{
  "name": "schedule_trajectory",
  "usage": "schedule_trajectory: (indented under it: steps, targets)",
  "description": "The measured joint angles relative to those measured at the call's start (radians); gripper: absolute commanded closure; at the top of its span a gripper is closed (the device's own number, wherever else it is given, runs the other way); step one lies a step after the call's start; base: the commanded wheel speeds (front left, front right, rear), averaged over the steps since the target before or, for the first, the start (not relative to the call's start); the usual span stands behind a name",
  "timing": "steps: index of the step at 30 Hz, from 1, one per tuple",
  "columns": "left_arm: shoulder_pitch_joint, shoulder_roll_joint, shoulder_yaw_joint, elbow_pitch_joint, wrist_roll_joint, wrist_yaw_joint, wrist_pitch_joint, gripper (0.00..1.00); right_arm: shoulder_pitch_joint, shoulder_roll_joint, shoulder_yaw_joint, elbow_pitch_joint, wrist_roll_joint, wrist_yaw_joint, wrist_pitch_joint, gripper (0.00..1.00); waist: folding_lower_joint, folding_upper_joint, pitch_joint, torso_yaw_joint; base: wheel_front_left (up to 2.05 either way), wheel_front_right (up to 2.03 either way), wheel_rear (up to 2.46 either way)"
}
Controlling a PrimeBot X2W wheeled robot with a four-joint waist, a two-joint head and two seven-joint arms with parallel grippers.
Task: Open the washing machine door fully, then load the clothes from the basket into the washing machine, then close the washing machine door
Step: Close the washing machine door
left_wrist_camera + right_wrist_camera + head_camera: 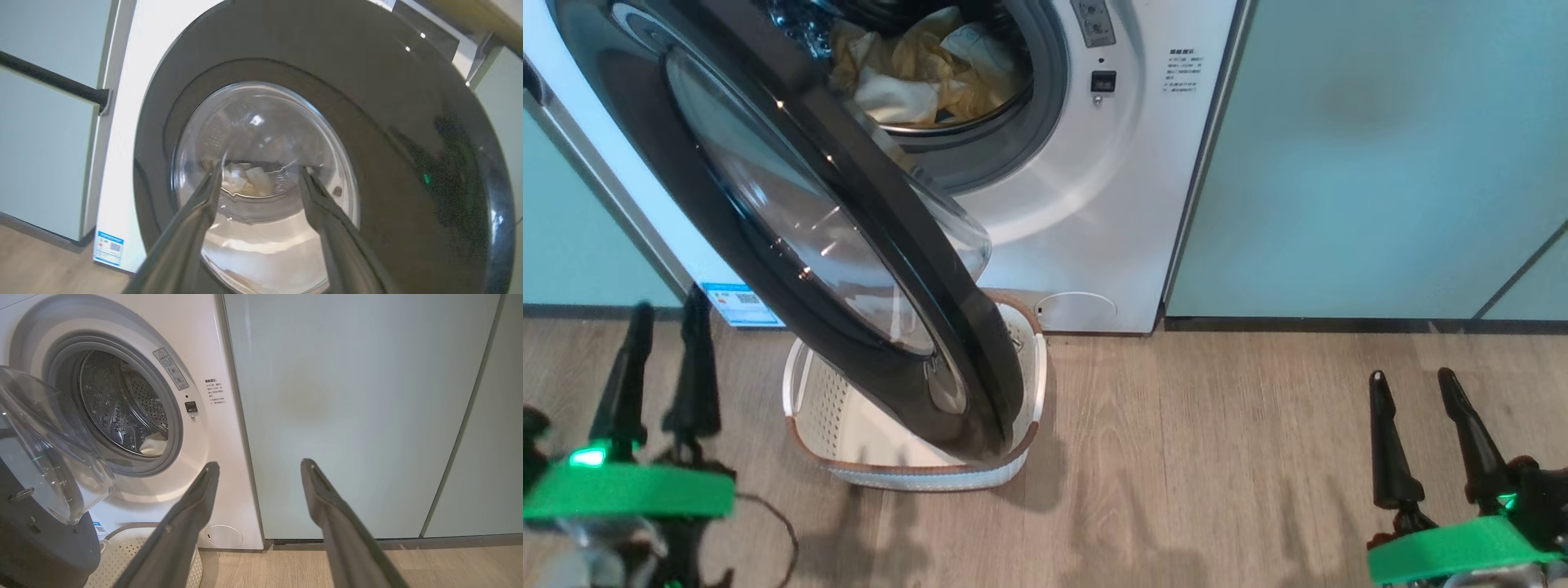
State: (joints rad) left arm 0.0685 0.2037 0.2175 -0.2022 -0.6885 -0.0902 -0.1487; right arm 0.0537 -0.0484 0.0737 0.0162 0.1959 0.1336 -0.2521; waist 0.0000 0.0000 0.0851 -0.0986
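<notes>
The white washing machine (1094, 204) stands with its round black washing machine door (882, 392) swung partway out over the basket (915, 478). Pale yellow clothes (923, 69) lie in the steel drum. The cream basket sits on the floor under the door, and the part of its inside that I can see is bare. My left gripper (668, 309) is open at the lower left, apart from the door. In the left wrist view it (260, 171) faces the door's outer face (388, 122). My right gripper (1411, 378) is open at the lower right, holding nothing.
Pale-green cabinets flank the machine on the right (1380, 163) and left (564, 245). Wooden floor (1217, 457) stretches between my grippers. A thin dark cable (776, 523) loops on the floor by my left arm.
</notes>
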Motion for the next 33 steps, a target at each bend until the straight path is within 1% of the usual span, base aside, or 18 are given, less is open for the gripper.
schedule_trajectory:
  steps: [3,7,9,12,18,33]
  targets:
    - [0.040,-0.004,-0.026,0.004,0.142,0.065,-0.043,0.00,0.003,0.000,0.000,-0.001,-0.004,0.000,0.000,0.00,0.0000,0.0000,-0.008,0.000,0.00,0.00,0.00]
    - [0.098,-0.018,-0.057,0.004,0.274,0.139,-0.064,0.00,0.006,0.000,0.003,0.000,-0.006,0.000,0.000,0.00,0.0000,0.0000,-0.019,0.002,0.00,0.00,0.00]
    - [0.131,-0.027,-0.072,0.003,0.325,0.165,-0.071,0.00,0.014,0.000,0.007,0.000,-0.010,0.000,0.000,0.00,0.0000,0.0000,-0.024,0.003,0.00,0.00,0.00]
    - [0.169,-0.035,-0.091,-0.002,0.370,0.192,-0.073,0.00,0.036,0.000,0.014,0.003,-0.012,0.000,0.000,0.00,0.0000,0.0000,-0.032,0.007,0.00,0.00,0.00]
    - [0.204,-0.049,-0.100,0.007,0.391,0.208,-0.080,0.00,0.048,0.000,0.026,0.007,-0.013,0.000,0.000,0.00,0.0000,0.0000,-0.049,0.010,0.00,0.00,0.00]
    - [0.217,-0.055,-0.116,0.030,0.386,0.216,-0.080,0.00,0.068,0.001,0.035,0.021,-0.022,0.000,0.000,0.00,0.0000,0.0000,-0.074,0.009,0.00,0.00,0.00]
